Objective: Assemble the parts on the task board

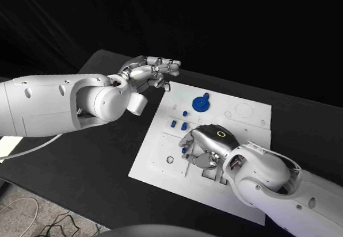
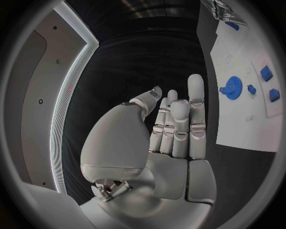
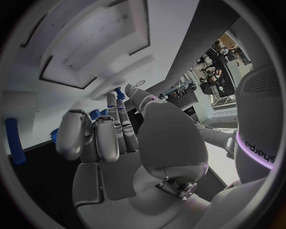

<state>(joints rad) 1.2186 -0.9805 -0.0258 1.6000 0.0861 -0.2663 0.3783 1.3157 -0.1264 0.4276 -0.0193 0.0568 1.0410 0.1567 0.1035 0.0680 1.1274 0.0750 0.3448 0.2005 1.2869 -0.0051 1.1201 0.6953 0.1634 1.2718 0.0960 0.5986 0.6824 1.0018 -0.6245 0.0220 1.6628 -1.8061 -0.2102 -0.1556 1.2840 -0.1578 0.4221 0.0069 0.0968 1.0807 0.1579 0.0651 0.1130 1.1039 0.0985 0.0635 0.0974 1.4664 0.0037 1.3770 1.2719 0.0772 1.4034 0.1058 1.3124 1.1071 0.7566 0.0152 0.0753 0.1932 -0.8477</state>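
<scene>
The white task board [image 1: 251,119] lies in the middle of the head view on the black table [image 1: 321,130], its long side running from upper right to lower left.

A blue gear [image 1: 201,103] sits on the upper part of the board, toward the frame's top centre. Below it, small blue pegs [image 1: 174,123] stand in a cluster near the board's left edge. In the left wrist view the same gear [image 2: 230,88] and blue pegs [image 2: 266,73] appear on the board [image 2: 244,129] at the right side of the circle.

The left hand [image 1: 150,71] is held above the table at the board's upper left corner, in the upper centre of the head view. The left wrist view shows its fingers [image 2: 196,93] extended side by side and apart from the board, holding nothing.

The right hand [image 1: 208,144] is lowered over the centre of the board, fingers pointing down toward the recessed area beside the pegs. In the right wrist view its fingers [image 3: 74,136] are partly curled, and a blue piece [image 3: 119,93] shows at the fingertips; whether it is pinched cannot be told. The blue gear, seen edge-on, lies at the left edge of that view.
</scene>
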